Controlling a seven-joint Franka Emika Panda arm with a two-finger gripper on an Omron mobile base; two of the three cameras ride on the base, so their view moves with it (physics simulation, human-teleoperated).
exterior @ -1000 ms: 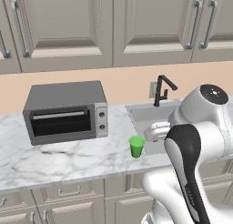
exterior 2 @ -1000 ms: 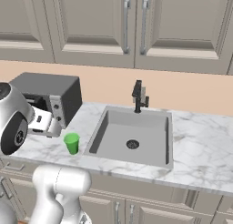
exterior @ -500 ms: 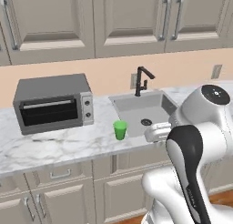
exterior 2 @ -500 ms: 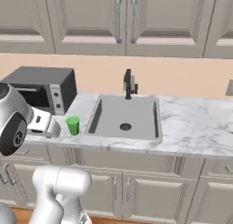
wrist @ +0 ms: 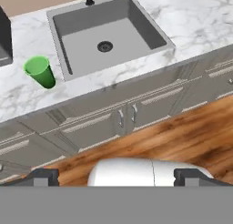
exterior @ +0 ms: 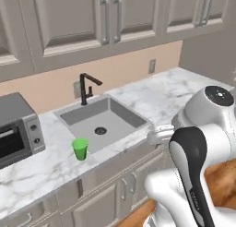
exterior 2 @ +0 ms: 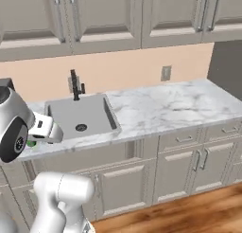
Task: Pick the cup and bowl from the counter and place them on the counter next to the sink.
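Note:
The green cup (exterior: 80, 148) stands upright on the white marble counter (exterior: 175, 90), just left of the sink's (exterior: 99, 120) front left corner. The hand view looks down on the cup (wrist: 41, 71) at the left, with the sink (wrist: 109, 32) to its right. My gripper (wrist: 116, 176) is open with nothing between its fingertips (wrist: 43, 176). It hangs in front of the counter edge, well back from the cup. A sliver of the cup (exterior 2: 31, 143) peeks out under my arm in the right base view. The bowl is out of view.
A grey toaster oven (exterior: 14, 129) sits on the counter left of the cup. A black faucet (exterior: 85, 87) rises behind the sink. A long stretch of marble (exterior 2: 160, 109) runs right of the sink. Panelled cabinets (wrist: 113, 118) and wooden floor (wrist: 182, 136) lie below.
Both base views have swept to the right along the counter, so the camera moved. The sink is now central and the oven sits at the left edge. The jaws stay open.

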